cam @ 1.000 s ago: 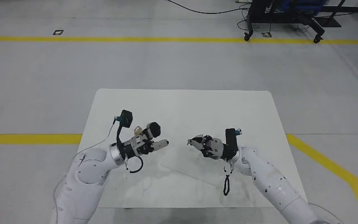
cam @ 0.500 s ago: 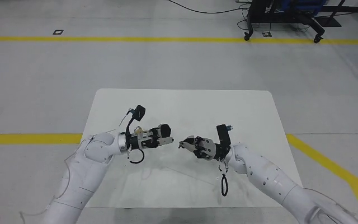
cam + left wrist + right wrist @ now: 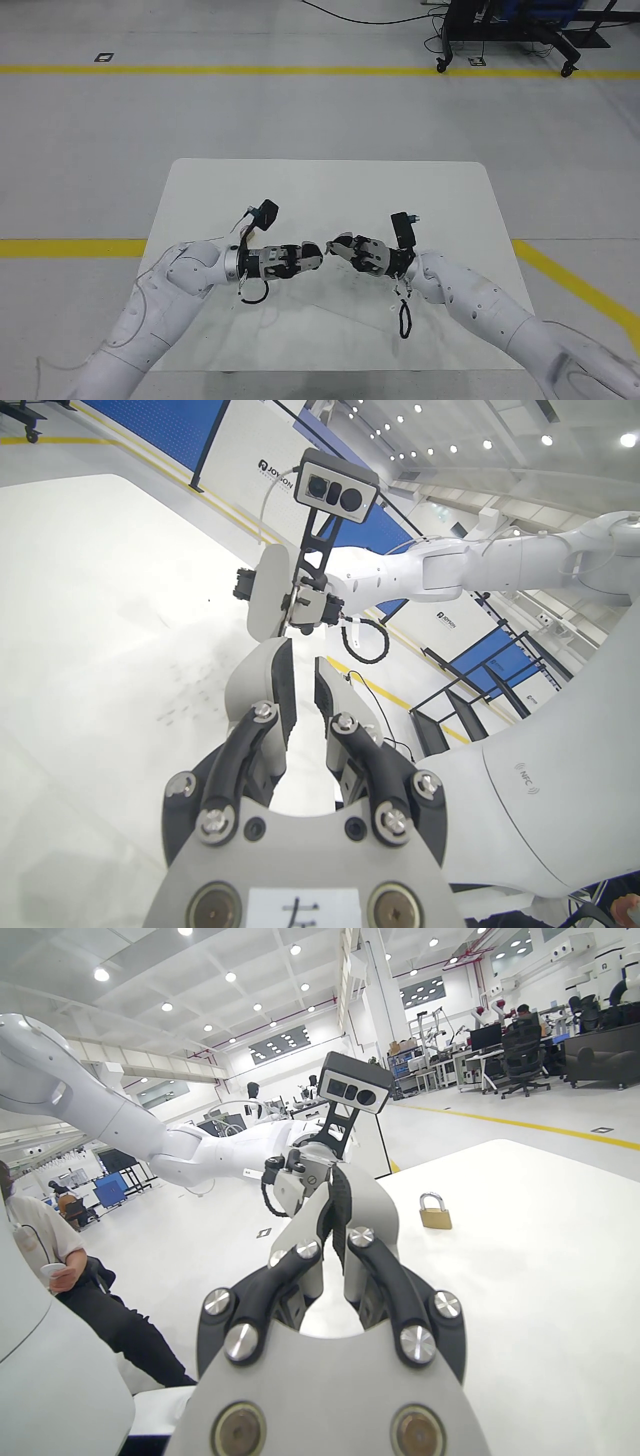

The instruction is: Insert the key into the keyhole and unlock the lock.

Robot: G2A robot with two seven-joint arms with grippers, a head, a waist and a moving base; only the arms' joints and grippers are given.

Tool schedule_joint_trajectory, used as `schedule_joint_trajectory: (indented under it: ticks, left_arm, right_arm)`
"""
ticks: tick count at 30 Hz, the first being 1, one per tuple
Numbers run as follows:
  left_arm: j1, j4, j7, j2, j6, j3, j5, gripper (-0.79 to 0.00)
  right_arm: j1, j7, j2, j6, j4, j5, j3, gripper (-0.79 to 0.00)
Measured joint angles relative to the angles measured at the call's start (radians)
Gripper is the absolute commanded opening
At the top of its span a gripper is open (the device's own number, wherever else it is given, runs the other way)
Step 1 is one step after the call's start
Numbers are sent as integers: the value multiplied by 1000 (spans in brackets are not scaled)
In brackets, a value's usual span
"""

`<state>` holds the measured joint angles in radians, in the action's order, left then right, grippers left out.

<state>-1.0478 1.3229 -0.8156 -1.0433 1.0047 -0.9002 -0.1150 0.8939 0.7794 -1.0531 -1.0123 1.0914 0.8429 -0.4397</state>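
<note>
In the top view, the left end effector (image 3: 312, 258) and the right end effector (image 3: 335, 247) sit tip to tip, just toward 6 o'clock of the middle of the tabletop (image 3: 330, 190). That facing pose reads as a hand-over or a lining-up in the air, not work at the lock. A brass speck at about 9 o'clock of the meeting point, close beside the left wrist, is probably the padlock (image 3: 245, 237). Bare surface runs toward 12 and 6 o'clock and every edge is well apart from the tips, so either arm has room to swing; the tightest spot is around that speck. In the left wrist view, the left end effector's (image 3: 303, 672) fingers are parted by a narrow slot with nothing in it. They are aimed at the right one, where a thin metal strip (image 3: 288, 612) may be the key, though I cannot tell. In the right wrist view, the right end effector's (image 3: 336, 1188) fingers press together, hiding whatever they pinch. The padlock (image 3: 435, 1212) stands upright on the tabletop, apart from both and untouched.
</note>
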Motion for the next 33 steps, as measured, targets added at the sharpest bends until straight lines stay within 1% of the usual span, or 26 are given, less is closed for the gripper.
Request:
schedule_joint_trajectory:
  ticks: [3, 7, 15, 21, 29, 31, 32, 33]
  left_arm:
    - [23, -11, 6, 16, 6, 37, -30, -579]
    - [50, -36, 8, 30, 8, 63, -55, -533]
    - [76, -51, 8, 44, 8, 84, -76, -539]
    - [80, -51, 13, 43, 8, 88, -39, -560]
    - [80, -52, 32, 37, 8, 89, -7, -637]
    - [81, -51, 31, 35, 8, 94, -1, -693]
    - [82, -53, 31, 34, 8, 95, 0, -760]
    - [83, -57, 33, 33, 8, 97, 0, -785]
  right_arm:
    - [-7, -1, -5, 0, -8, -5, 10, -785]
    - [-15, 4, -10, 0, -16, -10, 22, -785]
    - [-33, 15, -11, 0, -7, -24, 58, -785]
    - [-63, -14, -16, 0, -12, -65, 101, -785]
    - [-94, -45, -27, 0, -29, -107, 130, -785]
    - [-98, -50, -29, 0, -33, -113, 134, -785]
    - [-100, -52, -30, 0, -35, -115, 136, -785]
    - [-102, -53, -31, 0, -37, -118, 138, -785]
